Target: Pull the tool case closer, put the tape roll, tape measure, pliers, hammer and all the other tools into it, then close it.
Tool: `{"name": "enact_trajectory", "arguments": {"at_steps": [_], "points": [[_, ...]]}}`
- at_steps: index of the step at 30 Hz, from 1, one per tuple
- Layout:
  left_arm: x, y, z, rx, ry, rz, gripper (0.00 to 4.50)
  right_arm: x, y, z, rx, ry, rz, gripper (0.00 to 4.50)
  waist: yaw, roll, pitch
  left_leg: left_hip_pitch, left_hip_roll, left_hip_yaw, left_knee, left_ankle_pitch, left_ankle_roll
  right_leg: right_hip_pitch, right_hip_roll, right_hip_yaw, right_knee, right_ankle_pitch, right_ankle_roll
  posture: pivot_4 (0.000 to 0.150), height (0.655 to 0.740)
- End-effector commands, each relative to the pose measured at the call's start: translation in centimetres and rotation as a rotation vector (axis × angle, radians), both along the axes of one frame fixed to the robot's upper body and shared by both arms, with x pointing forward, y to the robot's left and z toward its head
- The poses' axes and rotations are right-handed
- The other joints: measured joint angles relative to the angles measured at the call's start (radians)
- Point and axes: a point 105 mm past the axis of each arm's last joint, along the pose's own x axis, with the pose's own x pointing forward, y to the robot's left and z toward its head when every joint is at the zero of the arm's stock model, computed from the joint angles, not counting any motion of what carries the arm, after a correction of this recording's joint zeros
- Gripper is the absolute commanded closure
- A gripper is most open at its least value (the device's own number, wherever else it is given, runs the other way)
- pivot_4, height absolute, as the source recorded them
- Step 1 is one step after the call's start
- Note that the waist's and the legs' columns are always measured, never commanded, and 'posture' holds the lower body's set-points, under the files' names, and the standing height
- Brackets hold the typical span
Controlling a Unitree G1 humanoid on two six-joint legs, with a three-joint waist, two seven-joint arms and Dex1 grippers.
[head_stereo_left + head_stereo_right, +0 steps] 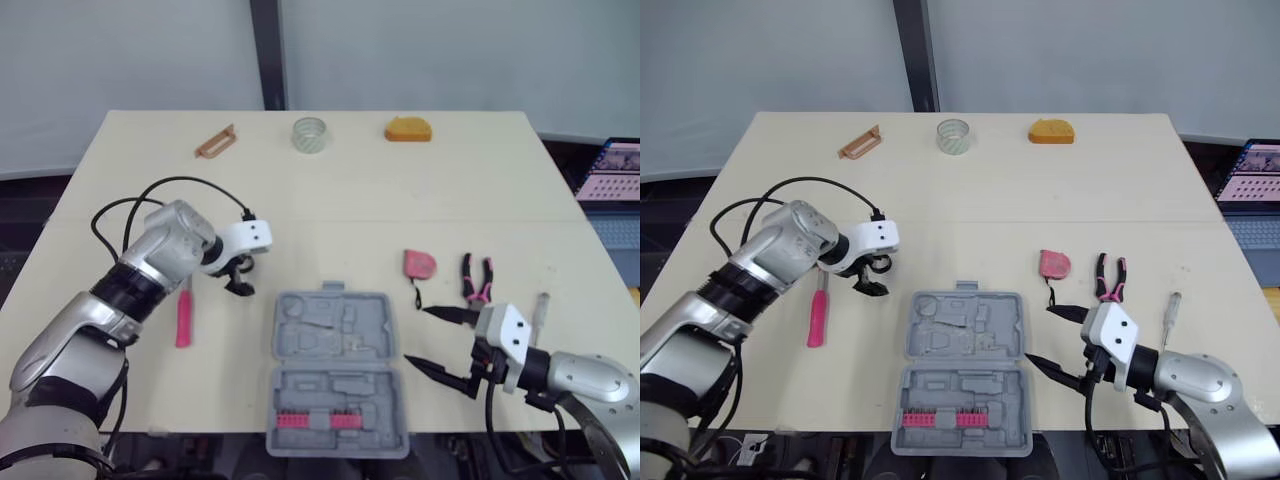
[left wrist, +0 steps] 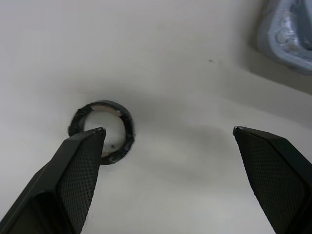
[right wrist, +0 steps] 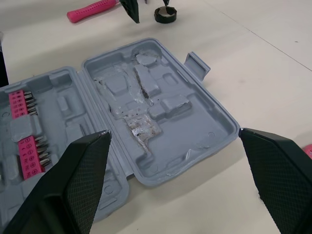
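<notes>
Our left gripper [image 2: 168, 130] hangs wide open and empty over the tape roll [image 3: 165, 19]. The roll lies flat on the desk [image 1: 400, 200], close by one finger and not centred between the two. The open case [image 1: 335, 370] is to its right. Our right gripper [image 1: 416, 334], open and empty, sits beyond the case, so left is nearer.

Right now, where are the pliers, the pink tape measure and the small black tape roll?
pliers [image 1: 1110, 285]: right eye view, on the handles near the joint.
tape measure [image 1: 1054, 264]: right eye view, middle of its pink body.
tape roll [image 3: 165, 18]: right wrist view, outer wall of its black ring.
</notes>
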Motion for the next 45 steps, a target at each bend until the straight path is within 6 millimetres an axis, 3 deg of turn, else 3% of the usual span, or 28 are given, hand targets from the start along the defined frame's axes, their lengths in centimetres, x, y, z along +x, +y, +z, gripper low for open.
{"name": "enact_trajectory", "arguments": {"at_steps": [1, 18, 22, 24, 26, 29, 37, 41, 45], "points": [[0.7, 0.2, 0.7, 0.019, -0.036, -0.009, 0.00, -0.2, 0.2, 0.9, 0.000, -0.038, 0.003, 0.05, 0.000, 0.000, 0.000, 0.000, 0.000, 0.000, 0.000, 0.000, 0.000, 0.000, 0.000, 0.000, 0.000, 0.000, 0.000, 0.150, 0.7400], [1.1, 0.4, -2.0, 0.027, 0.023, 0.011, 0.00, -0.8, 0.2, 1.0, -0.001, -0.038, -0.013, 0.05, 0.001, -0.001, 0.001, 0.000, 0.000, 0.000, 0.001, 0.000, 0.000, 0.000, 0.000, -0.001, 0.001, 0.000, 0.000, 0.150, 0.7400], [1.3, 0.8, -2.0, 0.034, 0.015, 0.023, 1.24, -0.8, 0.1, 1.0, -0.003, -0.036, -0.013, 0.00, 0.001, -0.001, 0.001, 0.000, 0.000, 0.000, 0.001, 0.000, 0.000, 0.000, 0.000, -0.001, 0.002, 0.000, 0.000, 0.150, 0.7400], [1.4, 1.0, -2.0, 0.037, 0.013, 0.027, 2.10, -0.8, 0.1, 1.0, -0.003, -0.036, -0.014, 0.00, 0.000, -0.001, 0.001, 0.001, 0.000, 0.000, 0.001, 0.000, 0.000, 0.000, 0.000, -0.001, 0.002, 0.000, 0.000, 0.150, 0.7400], [1.4, 1.1, -2.0, 0.037, 0.012, 0.030, 3.23, -0.9, 0.1, 1.0, -0.002, -0.036, -0.014, 0.00, -0.001, -0.001, 0.001, 0.001, 0.000, 0.000, 0.001, 0.000, 0.000, 0.000, 0.000, -0.001, 0.002, 0.000, 0.000, 0.150, 0.7400], [1.4, 1.3, -2.0, 0.037, 0.011, 0.035, 4.48, -0.9, 0.1, 1.0, -0.002, -0.036, -0.015, 0.00, -0.001, -0.001, 0.001, 0.001, 0.000, 0.000, 0.001, 0.000, 0.000, 0.000, 0.000, -0.001, 0.003, 0.000, 0.000, 0.150, 0.7400], [0.6, 2.3, -1.9, 0.001, 0.035, 0.060, 4.48, -1.0, -0.2, 1.0, 0.003, -0.046, -0.026, 0.00, -0.009, -0.001, 0.001, 0.001, 0.000, 0.000, 0.001, 0.000, 0.000, 0.000, 0.000, -0.001, 0.003, 0.000, 0.000, 0.150, 0.7400], [-0.1, 1.9, 1.0, -0.109, 0.051, 0.056, 4.48, -1.2, -0.6, 1.2, -0.005, -0.046, -0.011, 0.00, -0.018, -0.001, 0.001, 0.001, 0.001, 0.000, 0.001, 0.000, 0.000, 0.000, 0.000, -0.003, 0.003, 0.000, 0.000, 0.150, 0.7400], [-2.3, 0.0, 5.5, -0.297, 0.118, -0.066, 4.48, -1.4, -0.8, 1.2, -0.020, -0.039, 0.009, 0.00, -0.020, -0.001, 0.001, 0.000, 0.001, -0.001, 0.001, 0.000, 0.000, 0.000, 0.000, -0.004, 0.003, 0.000, 0.000, 0.150, 0.7400]]}}
